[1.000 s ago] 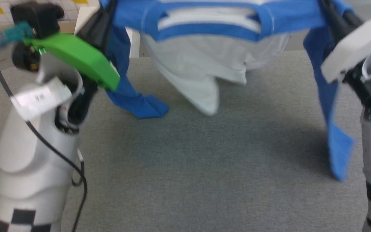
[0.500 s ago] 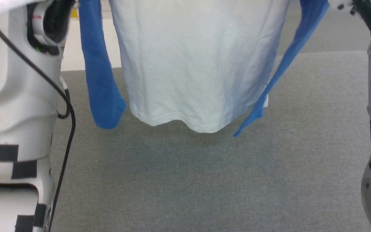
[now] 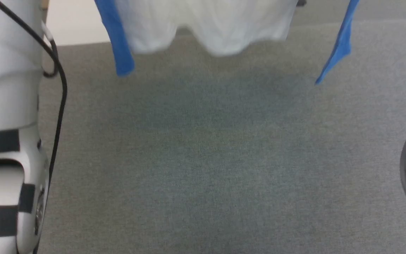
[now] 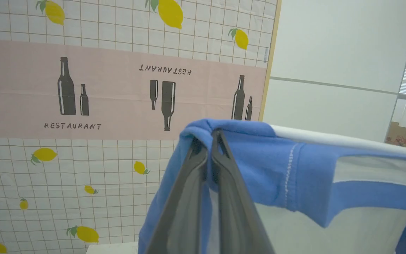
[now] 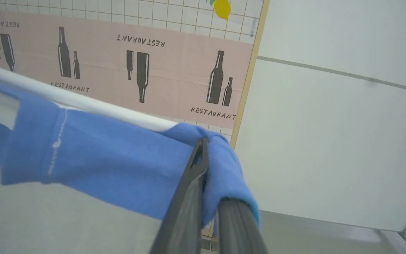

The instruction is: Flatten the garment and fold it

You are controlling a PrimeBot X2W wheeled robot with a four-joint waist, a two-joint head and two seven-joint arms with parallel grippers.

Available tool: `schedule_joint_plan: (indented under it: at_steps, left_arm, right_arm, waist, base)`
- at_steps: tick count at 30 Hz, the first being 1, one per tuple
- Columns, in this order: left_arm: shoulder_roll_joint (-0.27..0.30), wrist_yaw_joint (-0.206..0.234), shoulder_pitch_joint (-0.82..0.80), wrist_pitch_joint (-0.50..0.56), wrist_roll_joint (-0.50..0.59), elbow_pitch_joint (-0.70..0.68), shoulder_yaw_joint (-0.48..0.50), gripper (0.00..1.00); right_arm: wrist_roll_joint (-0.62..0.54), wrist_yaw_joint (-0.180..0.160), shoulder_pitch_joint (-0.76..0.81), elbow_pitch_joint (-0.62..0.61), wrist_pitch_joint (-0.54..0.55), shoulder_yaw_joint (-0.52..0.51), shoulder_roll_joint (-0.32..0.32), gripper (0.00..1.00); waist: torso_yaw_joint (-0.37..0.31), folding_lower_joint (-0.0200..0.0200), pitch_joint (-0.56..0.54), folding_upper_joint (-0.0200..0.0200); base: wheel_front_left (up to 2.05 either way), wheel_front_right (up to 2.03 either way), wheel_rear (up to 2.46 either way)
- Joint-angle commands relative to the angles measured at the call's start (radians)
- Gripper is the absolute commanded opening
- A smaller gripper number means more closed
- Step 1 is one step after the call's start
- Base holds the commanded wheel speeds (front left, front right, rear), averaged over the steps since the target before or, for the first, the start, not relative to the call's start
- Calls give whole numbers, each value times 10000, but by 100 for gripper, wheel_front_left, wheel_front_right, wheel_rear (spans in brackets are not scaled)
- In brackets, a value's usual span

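Grey, felt-like cloth covers the table [image 3: 203,158], and no part of the soft long-sleeved shirt [image 3: 217,28], white in the body and bright blue in the sleeves and shoulders, touches it. Its hem and both cuffs hang clear, well below the two end effectors. The left end effector [image 4: 208,135] has its dark fingers pinched tight on the blue shoulder fabric at one side. The right end effector [image 5: 205,148] is clamped on the blue shoulder at the other side, so the neckline stretches taut between them. Beyond them hangs a printed wall cloth [image 4: 83,88] with lemons and bottles.

I judge this to be the flattening step, with the shirt held up to hang straight. The next move calls for lowering both end effectors evenly while drawing the shirt across the table, hem landing first. The loose sleeves could tuck under.
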Motion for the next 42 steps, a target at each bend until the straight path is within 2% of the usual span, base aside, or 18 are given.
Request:
schedule_joint_plan:
  at_steps: [1, 8, 12, 16, 23, 29, 33, 36, 39, 42]
  left_arm:
    - [157, 187, -498, -308, 211, 57, 160, 0]
    - [272, 223, -2032, -1431, 700, 439, 98, 0]
    - [260, 64, -2511, -2182, 810, 800, 40, 0]
    - [174, -346, -2473, -3059, 757, 1351, -69, 0]
    - [142, -1145, -1934, -3663, 335, 2305, -127, 0]
    - [314, -1855, -840, -3541, -110, 1900, -398, 0]
    - [536, -2015, 327, -3088, -572, 849, -502, 0]
    - [804, -2028, 1666, -2552, -957, -353, -473, 0]
    - [1069, -1798, 3189, -2011, -1269, -1709, -382, 0]
    - [1324, -1353, 4943, -1482, -1550, -3330, -244, 0]
  right_arm:
    - [-366, -27, -400, 103, -261, -231, -139, 0]
    - [-1671, -27, -1912, 461, -1398, -698, -79, 0]
    - [-2250, -27, -2406, 769, -2111, -606, -248, 0]
    - [-2573, -27, -2440, 1283, -3039, 47, -661, 0]
    - [-1970, -27, -2016, 2459, -3920, 893, -1412, 0]
    - [-640, -27, -1170, 2686, -4239, 1959, -1953, 0]
    - [989, -27, -257, 1892, -4050, 2668, -2322, 0]
    - [2194, -27, 873, 680, -3590, 3114, -2869, 0]
    - [3133, -27, 2146, -713, -2959, 3207, -3471, 0]
    - [3810, -27, 3633, -2282, -2243, 2809, -4015, 0]
  waist:
    - [-55, 0, 1164, 0]
    - [-28, 0, 2904, 0]
    - [112, 0, 3637, 0]
    - [361, 0, 3947, 0]
    - [641, 0, 4038, 0]
    - [728, 0, 3833, 0]
    - [751, 0, 3602, 0]
    - [751, 0, 3265, 0]
    - [739, 0, 2904, 0]
    - [718, 0, 2562, 0]
  base:
    - [0, 0, 0]
    - [0, 0, 0]
    - [0, 0, 0]
    - [0, 0, 0]
    - [0, 0, 0]
    - [0, 0, 0]
    - [0, 0, 0]
    - [0, 0, 0]
    - [0, 0, 0]
    - [0, 0, 0]
